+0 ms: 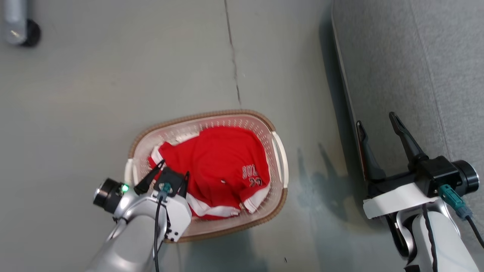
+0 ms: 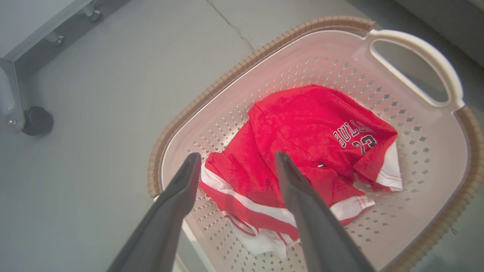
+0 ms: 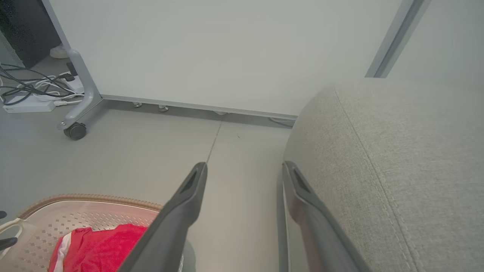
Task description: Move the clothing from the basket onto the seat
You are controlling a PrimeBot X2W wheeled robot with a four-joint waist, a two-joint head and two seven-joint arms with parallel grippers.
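Left hand (image 2: 237, 155), spread, poised over clothing (image 2: 302, 124) in basket (image 2: 427, 158)

even bright light, soft shadows, sharp focus.

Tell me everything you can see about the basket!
The basket is a cream-white plastic tub with rounded corners, small holes all over, a brown woven-look rim and white end handles. It sits upright on the grey floor, apart from the seat. Red clothing with white trim lies crumpled inside. The left gripper hangs open over one end.
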